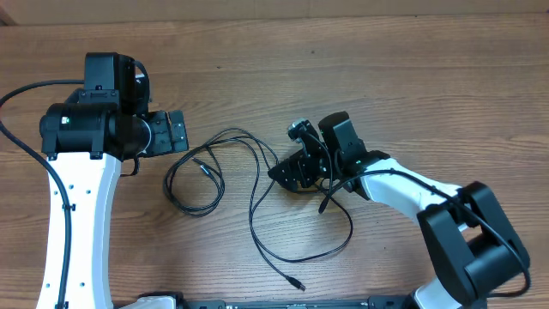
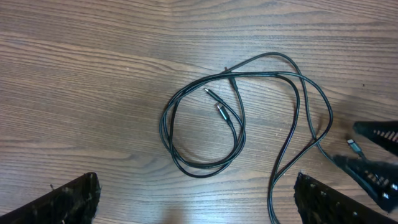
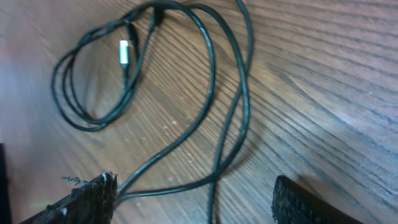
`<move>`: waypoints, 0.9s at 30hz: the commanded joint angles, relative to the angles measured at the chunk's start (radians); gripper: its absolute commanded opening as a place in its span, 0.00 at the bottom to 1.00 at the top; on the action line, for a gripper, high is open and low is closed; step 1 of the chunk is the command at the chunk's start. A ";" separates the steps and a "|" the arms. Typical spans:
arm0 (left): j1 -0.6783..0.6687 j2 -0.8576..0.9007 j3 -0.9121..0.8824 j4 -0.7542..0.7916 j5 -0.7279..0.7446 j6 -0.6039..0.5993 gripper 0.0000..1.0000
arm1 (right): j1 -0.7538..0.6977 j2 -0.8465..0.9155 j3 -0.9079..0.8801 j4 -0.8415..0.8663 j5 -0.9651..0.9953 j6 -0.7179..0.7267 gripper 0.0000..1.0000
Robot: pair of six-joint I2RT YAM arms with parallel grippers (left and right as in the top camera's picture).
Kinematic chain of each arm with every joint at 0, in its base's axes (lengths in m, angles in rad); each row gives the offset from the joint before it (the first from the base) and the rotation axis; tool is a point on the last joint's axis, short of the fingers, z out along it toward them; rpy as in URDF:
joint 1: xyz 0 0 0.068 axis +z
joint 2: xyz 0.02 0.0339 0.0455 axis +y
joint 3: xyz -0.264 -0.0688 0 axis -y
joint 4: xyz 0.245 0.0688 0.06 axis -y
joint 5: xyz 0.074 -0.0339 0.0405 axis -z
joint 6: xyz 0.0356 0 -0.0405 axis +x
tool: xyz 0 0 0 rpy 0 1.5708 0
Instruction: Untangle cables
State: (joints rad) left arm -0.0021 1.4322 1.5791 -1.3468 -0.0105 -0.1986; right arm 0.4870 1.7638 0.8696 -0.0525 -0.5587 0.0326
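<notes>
Thin black cables (image 1: 214,172) lie tangled on the wooden table between the arms: a coil on the left, and long strands running to a plug (image 1: 296,282) near the front edge. In the left wrist view the coil (image 2: 202,134) holds two metal-tipped plugs (image 2: 221,111). My left gripper (image 1: 183,133) is open above the table left of the coil, its fingers (image 2: 68,199) wide apart with nothing between them. My right gripper (image 1: 276,172) is open low over the cables' right side. Crossing strands (image 3: 217,168) run between its fingers (image 3: 84,202), and one passes beneath the left finger.
The table is bare wood (image 1: 412,77) around the cables. The right gripper's fingertips (image 2: 373,162) show at the right edge of the left wrist view, beside a small plug (image 2: 353,146). Thick black arm wires (image 1: 26,94) hang by the left arm.
</notes>
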 commanded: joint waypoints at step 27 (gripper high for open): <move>0.003 -0.019 0.021 0.000 0.011 0.019 1.00 | 0.064 0.113 0.014 0.195 0.162 0.154 0.66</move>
State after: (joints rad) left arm -0.0021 1.4322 1.5791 -1.3468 -0.0105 -0.1986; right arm 0.5385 1.8748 0.8696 0.1371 -0.4129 0.1783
